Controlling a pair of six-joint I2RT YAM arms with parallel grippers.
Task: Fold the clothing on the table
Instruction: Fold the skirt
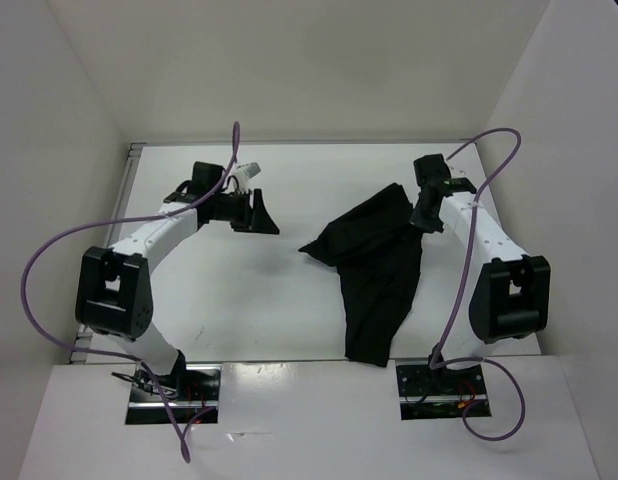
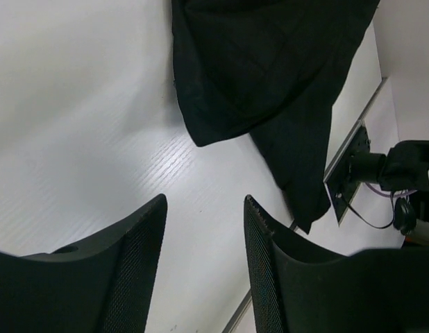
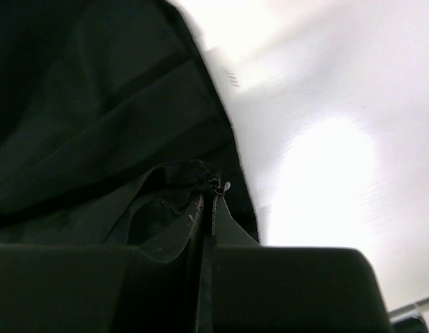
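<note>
Top view — clothing (image 1: 374,270) on the right half of the bench (image 1: 239,300), toward 3 o'clock. Crumpled upper layer over a long tail tapering to 6 o'clock. Not yet a neat fold: judged early to midway, with edges unaligned and flattening and final fold left to do. Right gripper (image 1: 421,218) at the garment's 1 o'clock corner. Left gripper (image 1: 261,215) well apart at 9 o'clock, over bare bench.

Left wrist view: left gripper (image 2: 204,205) released, jaws apart, only glossy white bench (image 2: 82,104) between. Clothing (image 2: 270,62) at 1 o'clock — matte, soft, faintly ridged, with a rounded corner.

Right wrist view: right gripper (image 3: 209,191) clenched on a bunched edge of clothing (image 3: 96,118). Dark pleated folds at 10 o'clock, bright bench (image 3: 325,139) at 3 o'clock.
</note>
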